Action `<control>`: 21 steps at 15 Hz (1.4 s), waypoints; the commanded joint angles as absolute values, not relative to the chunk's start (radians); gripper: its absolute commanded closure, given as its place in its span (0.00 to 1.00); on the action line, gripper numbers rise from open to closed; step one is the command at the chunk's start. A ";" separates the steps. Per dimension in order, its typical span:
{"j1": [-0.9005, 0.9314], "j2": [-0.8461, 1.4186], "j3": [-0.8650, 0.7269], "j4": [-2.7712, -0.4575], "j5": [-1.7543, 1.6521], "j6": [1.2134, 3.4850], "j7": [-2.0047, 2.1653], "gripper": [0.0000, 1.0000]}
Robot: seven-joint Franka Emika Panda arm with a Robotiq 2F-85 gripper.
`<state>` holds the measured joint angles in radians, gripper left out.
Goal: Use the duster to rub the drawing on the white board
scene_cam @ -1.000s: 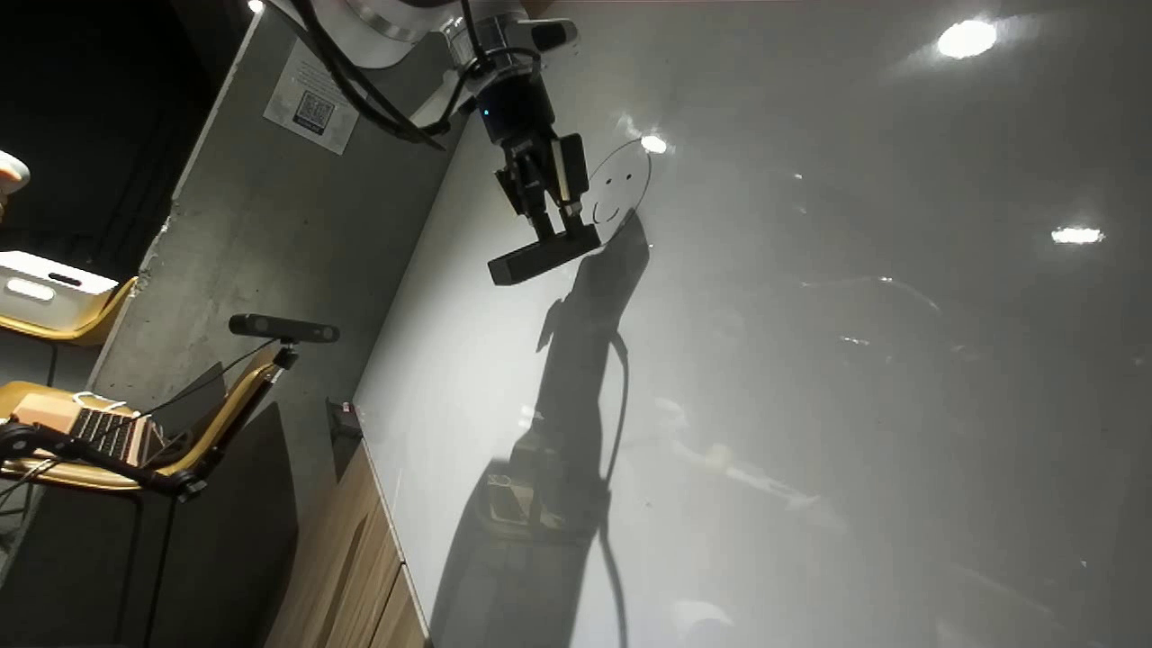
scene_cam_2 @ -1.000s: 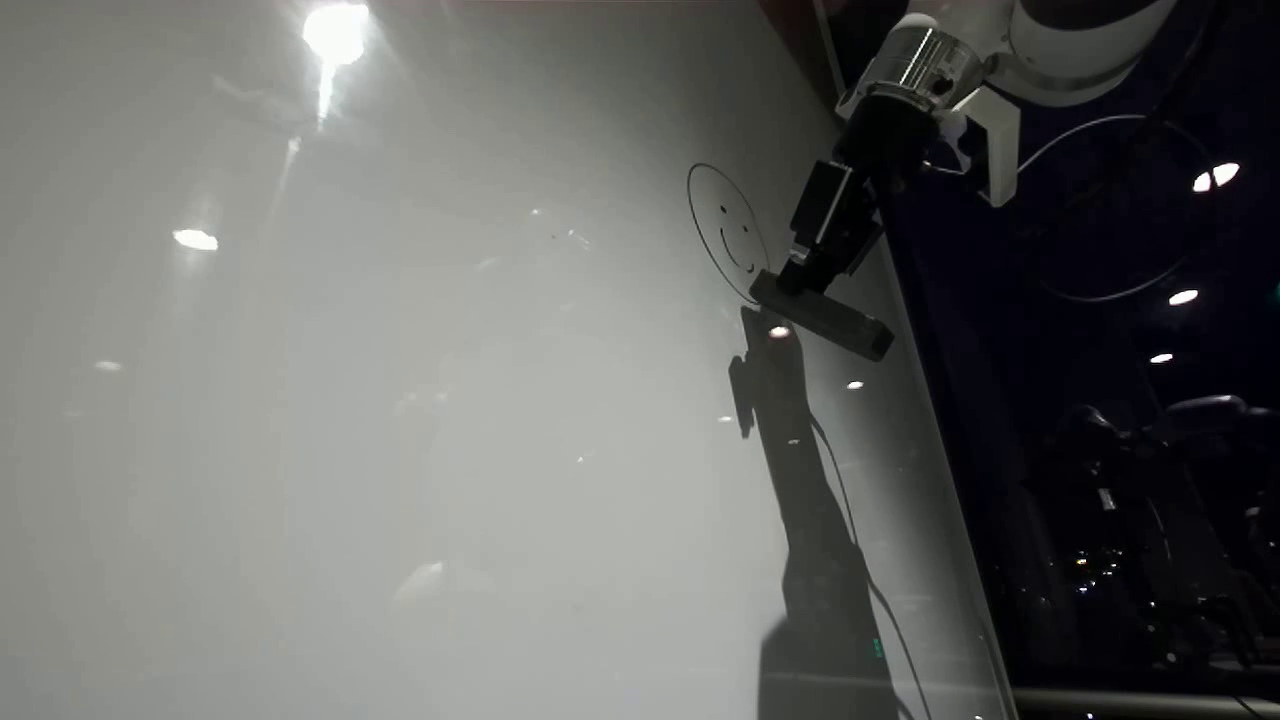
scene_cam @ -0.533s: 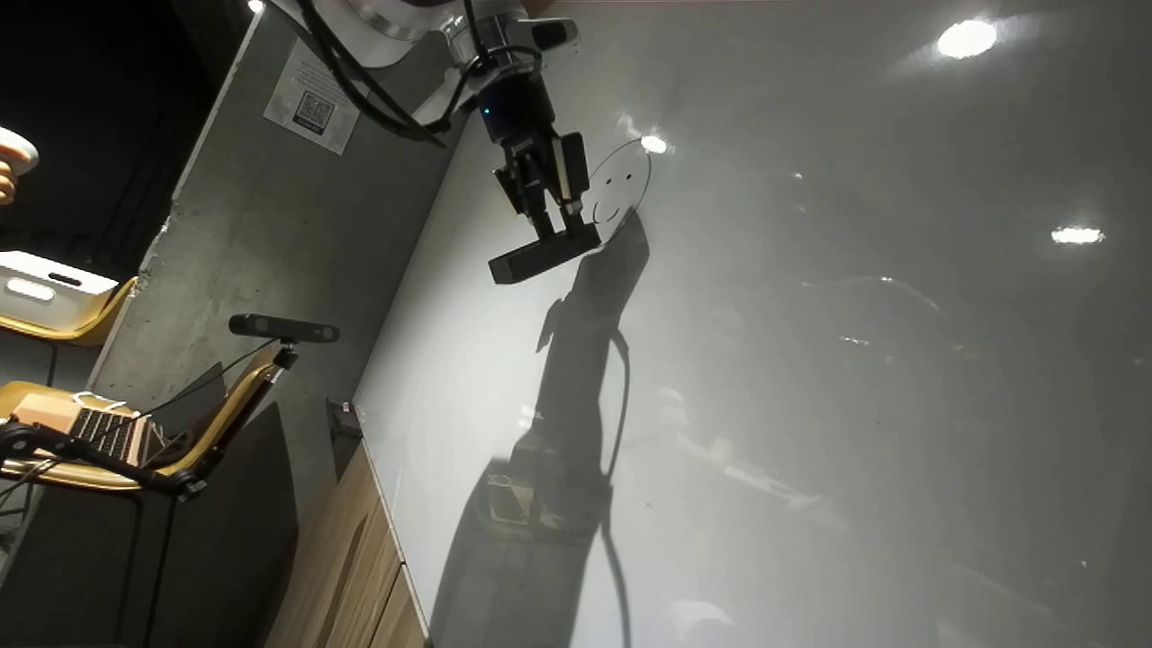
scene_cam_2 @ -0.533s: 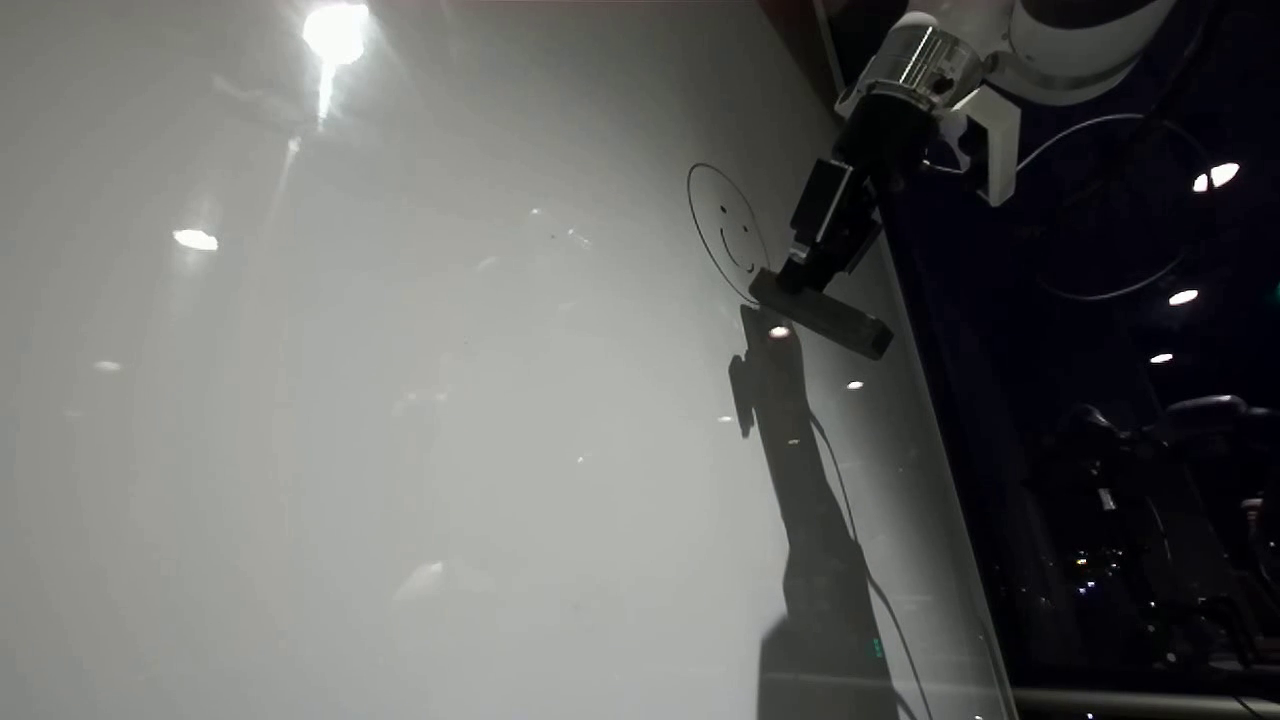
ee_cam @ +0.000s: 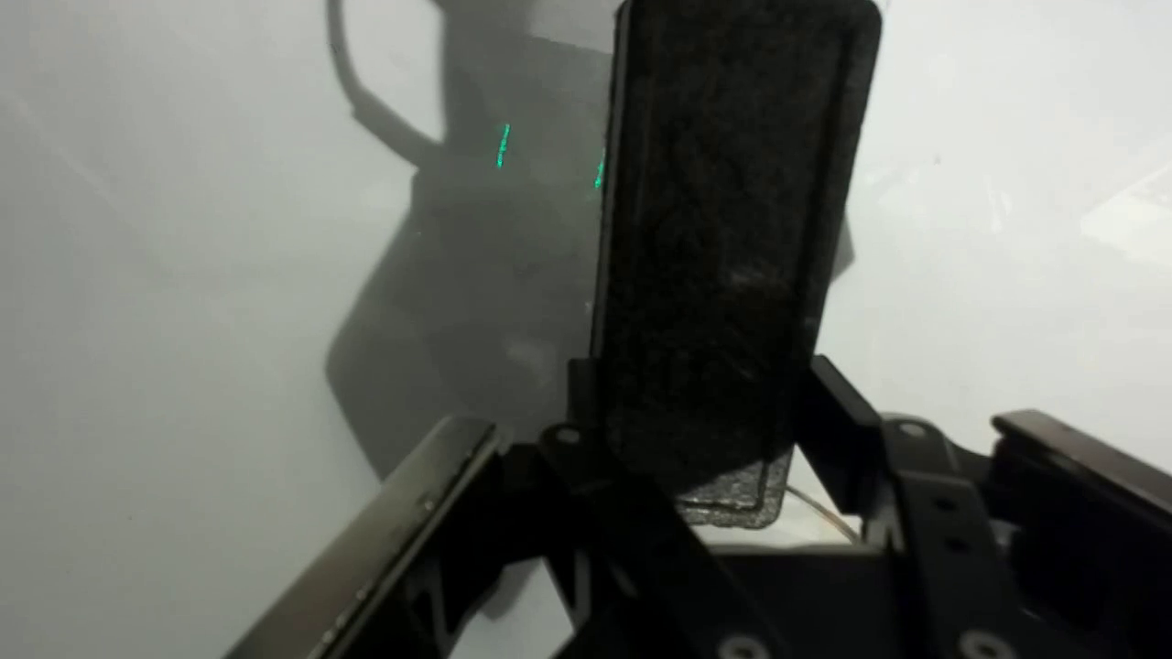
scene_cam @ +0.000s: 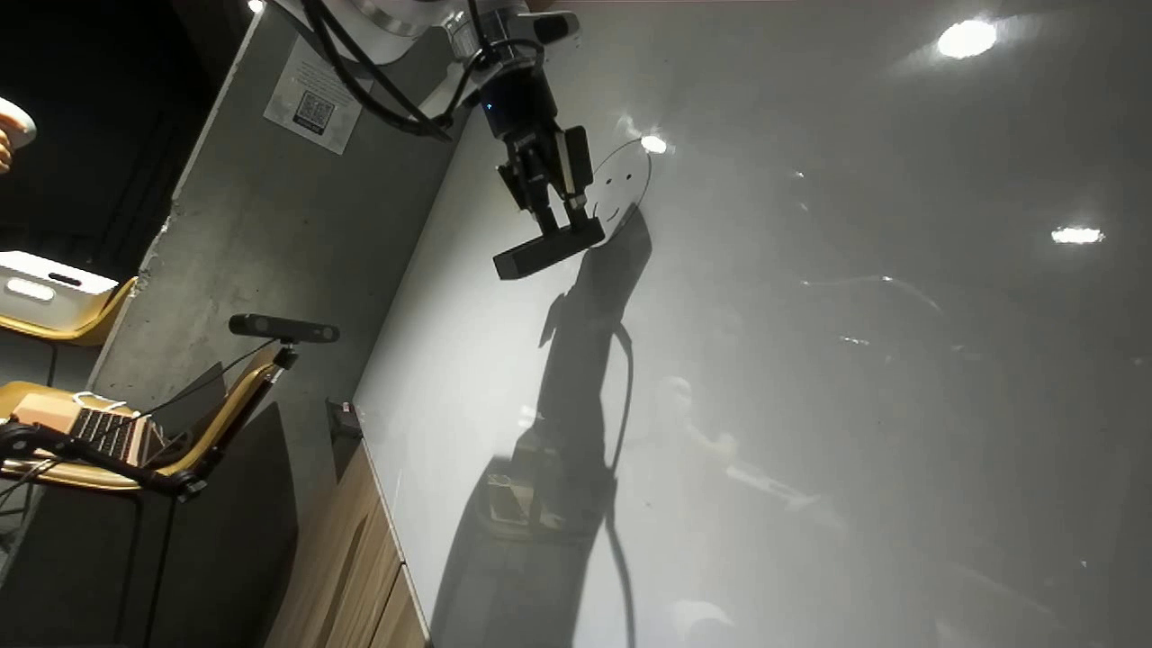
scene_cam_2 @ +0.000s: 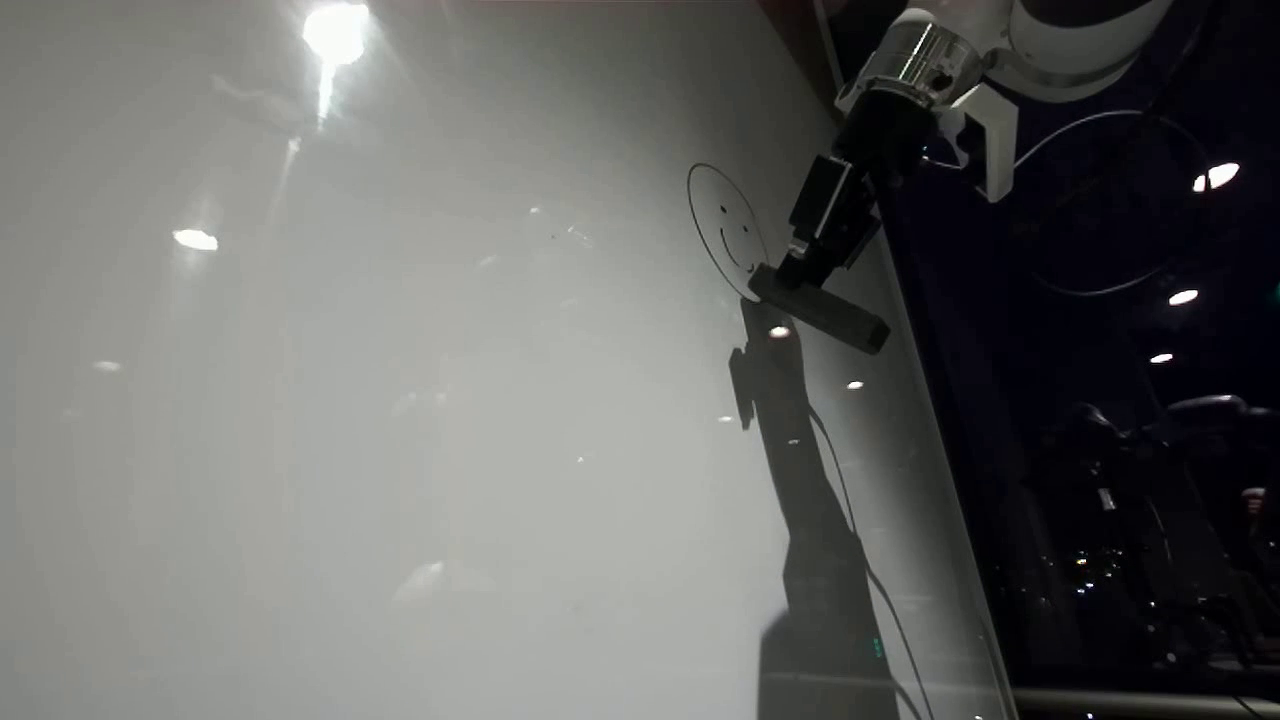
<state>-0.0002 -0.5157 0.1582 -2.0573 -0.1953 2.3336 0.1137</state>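
Observation:
My gripper is shut on the duster, a dark oblong block, near one end. In the wrist view the fingertips press both long sides of the duster. An exterior view also shows the gripper and duster. The drawing, a thin circle with a smiley face, also shows in an exterior view. The duster's gripped end overlaps the circle's lower edge in both exterior views. I cannot tell whether it touches the white board. Only a short piece of the drawing is visible in the wrist view.
The arm's long shadow falls down the board. A grey wall with a notice, a chair with a laptop and a camera on a stand are beside the board. Dark glass borders the board's edge.
The gripper and duster have moved slightly up in both exterior views, covering a little more of the drawing's lower part. The duster stays held. A hand at an exterior view's edge has shifted.

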 commanded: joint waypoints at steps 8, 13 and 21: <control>-0.026 -0.499 0.164 -2.023 -0.270 2.363 0.123 0.71; -0.028 -0.496 0.163 -2.021 -0.278 2.395 0.123 0.71; -0.035 -0.494 0.163 -2.022 -0.285 2.424 0.121 0.71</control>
<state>-0.0179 -0.5148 0.1582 -2.0465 -0.2529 2.3870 0.1145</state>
